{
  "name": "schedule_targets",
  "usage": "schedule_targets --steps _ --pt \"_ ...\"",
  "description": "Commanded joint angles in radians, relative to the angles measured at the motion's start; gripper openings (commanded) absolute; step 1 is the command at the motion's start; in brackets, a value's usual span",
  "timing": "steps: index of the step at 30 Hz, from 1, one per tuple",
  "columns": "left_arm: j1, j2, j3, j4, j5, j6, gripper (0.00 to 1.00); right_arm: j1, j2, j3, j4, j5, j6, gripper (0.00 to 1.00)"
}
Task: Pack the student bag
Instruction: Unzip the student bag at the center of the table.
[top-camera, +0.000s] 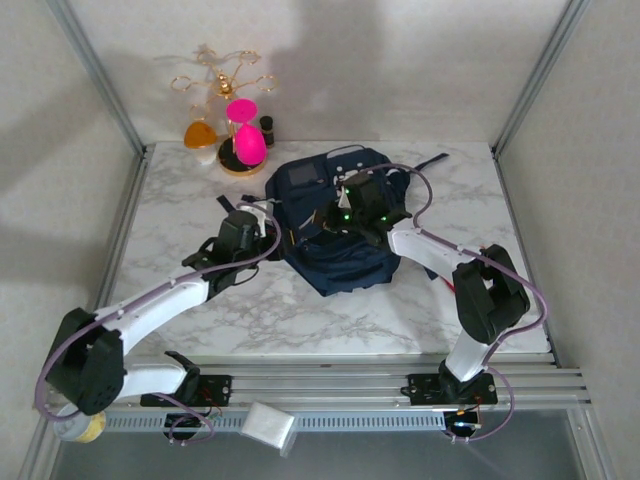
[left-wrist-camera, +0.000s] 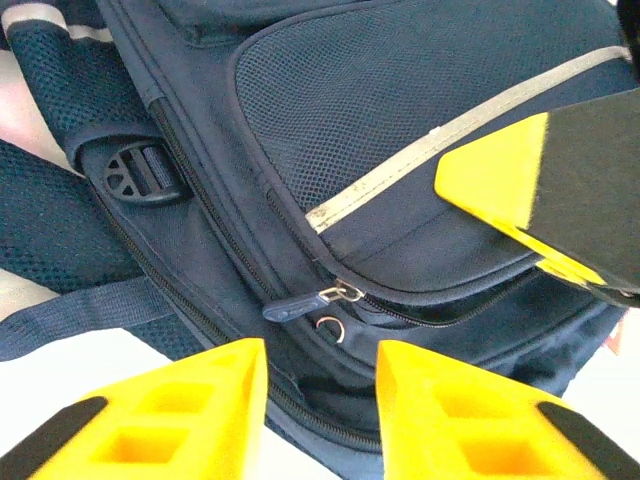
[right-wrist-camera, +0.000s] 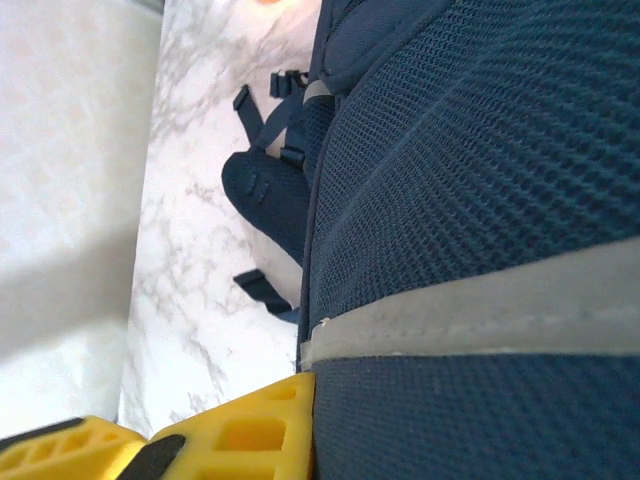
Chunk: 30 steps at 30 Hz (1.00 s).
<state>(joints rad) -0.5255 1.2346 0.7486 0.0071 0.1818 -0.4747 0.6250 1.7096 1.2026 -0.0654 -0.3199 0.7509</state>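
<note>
The student bag (top-camera: 340, 225), a navy backpack with a pale stripe, lies in the middle of the marble table (top-camera: 180, 200). My left gripper (top-camera: 270, 228) is at its left side. In the left wrist view it (left-wrist-camera: 320, 400) stands open over the bag's lower seam, and a zip pull (left-wrist-camera: 295, 305) lies just beyond the fingertips. My right gripper (top-camera: 352, 212) is on top of the bag; one of its yellow fingers (left-wrist-camera: 510, 190) rests on the front pocket. In the right wrist view, one yellow finger (right-wrist-camera: 255, 430) presses against the mesh pocket (right-wrist-camera: 470, 200), and the fabric hides the other.
A pink hourglass (top-camera: 245, 135), a gold jewellery stand (top-camera: 220, 80), an orange object (top-camera: 200, 133) and a small dark bottle (top-camera: 267, 128) stand at the back left. Loose straps (right-wrist-camera: 262, 195) trail onto the table beside the bag. Metal frame posts (top-camera: 100, 75) flank the table.
</note>
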Motion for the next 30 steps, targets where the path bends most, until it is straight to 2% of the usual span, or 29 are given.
schedule_targets --steps 1,5,7,10,15,19,30 --pt "0.008 -0.069 -0.024 -0.099 -0.03 0.015 0.4 -0.011 -0.046 0.036 -0.053 -0.154 -0.206 0.0" --pt "0.007 -0.088 -0.029 -0.116 0.036 0.037 0.45 -0.143 -0.105 -0.047 -0.009 -0.316 -0.175 0.0" --pt "-0.002 -0.086 -0.036 -0.093 0.081 0.056 0.49 -0.176 -0.11 -0.031 -0.055 -0.323 -0.21 0.0" --pt "-0.031 -0.077 -0.042 -0.052 0.11 0.082 0.52 -0.183 -0.105 0.001 -0.104 -0.33 -0.236 0.0" --pt "-0.087 -0.076 -0.1 0.072 0.152 0.105 0.57 -0.19 -0.102 -0.023 -0.011 -0.405 -0.143 0.0" --pt "-0.108 -0.03 -0.106 0.113 0.165 0.126 0.59 -0.199 -0.105 -0.017 -0.004 -0.407 -0.128 0.0" --pt "-0.125 0.203 0.066 0.157 0.101 0.314 0.62 -0.199 -0.098 -0.019 0.016 -0.428 -0.112 0.0"
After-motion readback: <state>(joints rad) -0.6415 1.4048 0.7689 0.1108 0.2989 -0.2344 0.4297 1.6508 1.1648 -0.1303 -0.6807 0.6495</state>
